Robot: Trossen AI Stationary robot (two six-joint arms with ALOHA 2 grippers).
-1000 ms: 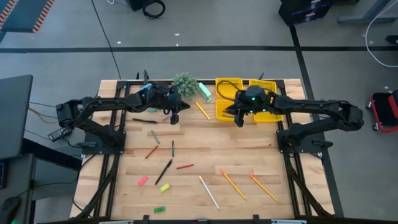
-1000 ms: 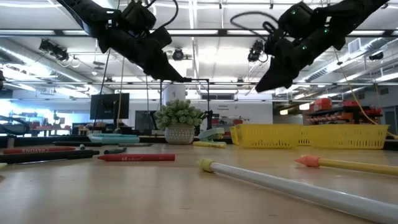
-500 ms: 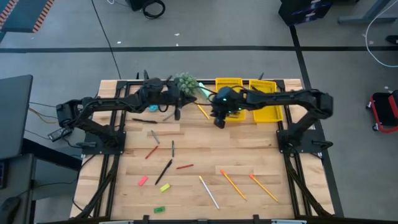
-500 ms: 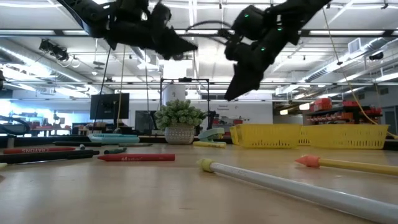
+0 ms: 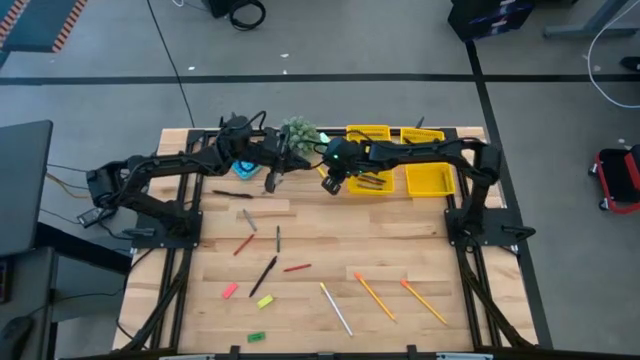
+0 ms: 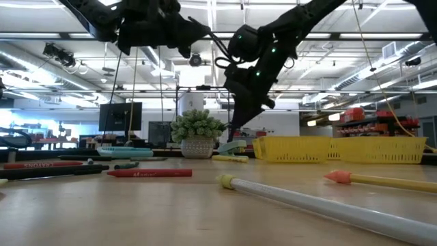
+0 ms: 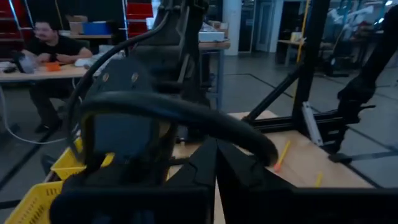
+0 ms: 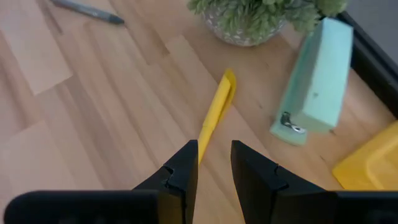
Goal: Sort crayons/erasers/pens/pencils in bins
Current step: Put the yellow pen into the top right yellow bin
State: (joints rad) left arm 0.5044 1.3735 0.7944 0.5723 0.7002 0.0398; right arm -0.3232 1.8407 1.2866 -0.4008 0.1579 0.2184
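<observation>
R gripper (image 8: 213, 163) part-open, empty, over long yellow pencil (image 8: 215, 112) at 12 o'clock; L gripper (image 5: 270, 182) closed, empty.

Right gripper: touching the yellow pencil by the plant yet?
Apart. The right wrist view shows the right gripper open above the yellow pencil, bare wood between its fingers; the low view shows it hanging above the table.
</observation>
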